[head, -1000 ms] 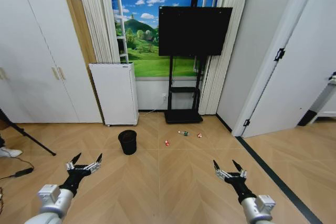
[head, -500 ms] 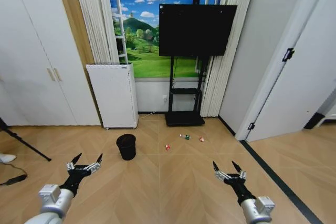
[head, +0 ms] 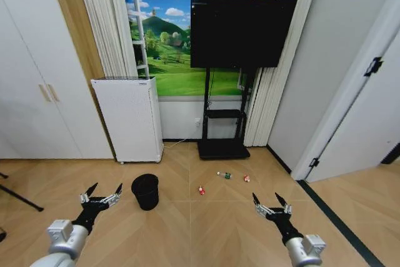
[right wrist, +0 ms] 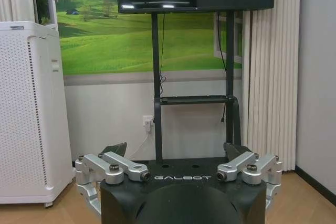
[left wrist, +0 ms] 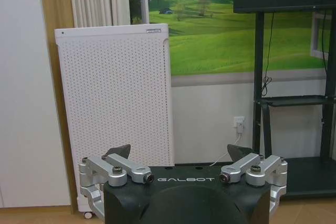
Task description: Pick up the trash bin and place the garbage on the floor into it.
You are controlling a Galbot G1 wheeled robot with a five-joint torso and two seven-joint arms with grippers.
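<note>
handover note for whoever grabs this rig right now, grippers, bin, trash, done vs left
Left gripper: open, holding nothing, held low ahead on the robot's left.
Right gripper: open, holding nothing, low on the right.
Trash bin: upright on the floor, ahead of the left gripper, near the white appliance.
Garbage: red piece, bottle and another red piece, all on the floor before the TV stand.
Done: nothing picked up.
Left: grasp the bin, collect all three pieces.
</note>
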